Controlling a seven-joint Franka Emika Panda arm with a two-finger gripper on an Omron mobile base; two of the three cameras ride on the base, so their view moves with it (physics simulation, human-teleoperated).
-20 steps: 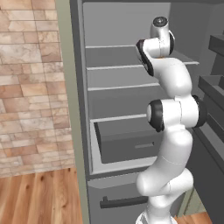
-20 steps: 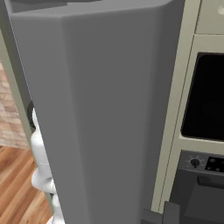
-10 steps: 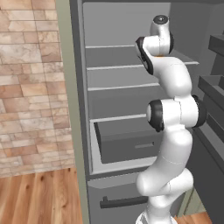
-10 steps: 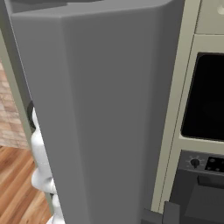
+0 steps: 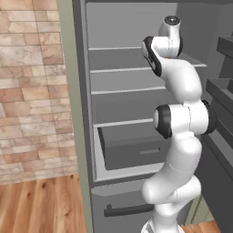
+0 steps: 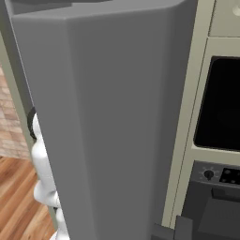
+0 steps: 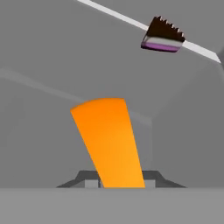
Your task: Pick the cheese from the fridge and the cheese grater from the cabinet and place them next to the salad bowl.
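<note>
The cheese point(image 7: 107, 140) is an orange wedge held up in my gripper, close in front of the hand view. My gripper point(image 7: 121, 181) is shut on its lower end, one dark fingertip point(image 7: 89, 180) pressed against each side. In the left base view my arm reaches up into the open fridge point(image 5: 123, 91) at the level of the upper shelves, and the wrist hides the hand there. The cheese grater, the cabinet and the salad bowl are out of view.
A small dark brown piece with a pink layer point(image 7: 162, 35) sits on a white-edged shelf beyond the cheese. The open fridge door point(image 6: 108, 122) blocks the right base view, with a dark oven point(image 6: 220, 108) to its right. A grey drawer point(image 5: 132, 145) sits below the shelves.
</note>
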